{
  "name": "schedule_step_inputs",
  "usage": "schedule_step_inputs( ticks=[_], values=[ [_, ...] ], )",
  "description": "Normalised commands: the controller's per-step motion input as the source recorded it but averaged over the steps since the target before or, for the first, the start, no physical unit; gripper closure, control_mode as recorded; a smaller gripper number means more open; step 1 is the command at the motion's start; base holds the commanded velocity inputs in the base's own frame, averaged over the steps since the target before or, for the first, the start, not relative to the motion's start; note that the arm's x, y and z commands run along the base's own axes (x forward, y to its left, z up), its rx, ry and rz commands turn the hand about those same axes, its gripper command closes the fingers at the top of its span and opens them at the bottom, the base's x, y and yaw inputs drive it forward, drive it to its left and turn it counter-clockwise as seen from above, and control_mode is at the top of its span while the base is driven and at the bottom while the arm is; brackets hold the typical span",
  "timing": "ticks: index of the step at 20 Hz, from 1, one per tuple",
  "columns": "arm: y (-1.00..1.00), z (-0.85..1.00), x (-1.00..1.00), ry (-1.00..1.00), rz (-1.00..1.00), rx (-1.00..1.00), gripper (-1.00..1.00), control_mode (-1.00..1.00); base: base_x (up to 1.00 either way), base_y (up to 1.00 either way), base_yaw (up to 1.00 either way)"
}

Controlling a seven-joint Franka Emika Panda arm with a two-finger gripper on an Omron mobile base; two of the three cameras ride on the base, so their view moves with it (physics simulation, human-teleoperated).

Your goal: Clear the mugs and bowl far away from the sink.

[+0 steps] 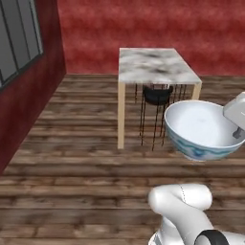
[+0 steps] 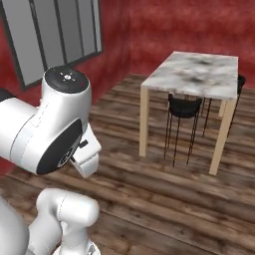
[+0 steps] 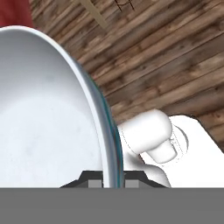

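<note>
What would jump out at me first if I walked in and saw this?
Most striking is the big white bowl with its pale blue patterned outside, held up in the air over the wooden floor at the end of the white arm; in the hand view the fingers pinch its rim. Behind it stands a marble-topped table on pale wooden legs, with a black chair tucked under it, against a deep red wall.

Bowl (image 3: 48,113) cut off at left edge; chair (image 1: 158,95) half-hidden under table (image 1: 158,64).

The wooden plank floor (image 1: 72,158) carries a marble-topped table (image 1: 155,64) (black chair (image 1: 157,95) underneath).
</note>
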Motion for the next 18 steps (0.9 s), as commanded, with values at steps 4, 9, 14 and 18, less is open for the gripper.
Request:
schedule_step_inputs(
  ticks=[4, 9, 14, 18],
  values=[
    [0.00, 0.00, 0.00, 0.00, 0.00, 0.00, 1.00, 1.00, 1.00, -0.03, 0.00],
    [0.00, 0.00, 0.00, 0.00, 0.00, 0.00, 1.00, 1.00, 1.00, 0.00, -0.01],
    [0.00, 0.00, 0.00, 0.00, 0.00, 0.00, 1.00, 1.00, 1.00, 0.13, -0.32],
    [0.00, 0.00, 0.00, 0.00, 0.00, 0.00, 1.00, 1.00, 1.00, 0.30, -0.60]
  ],
)
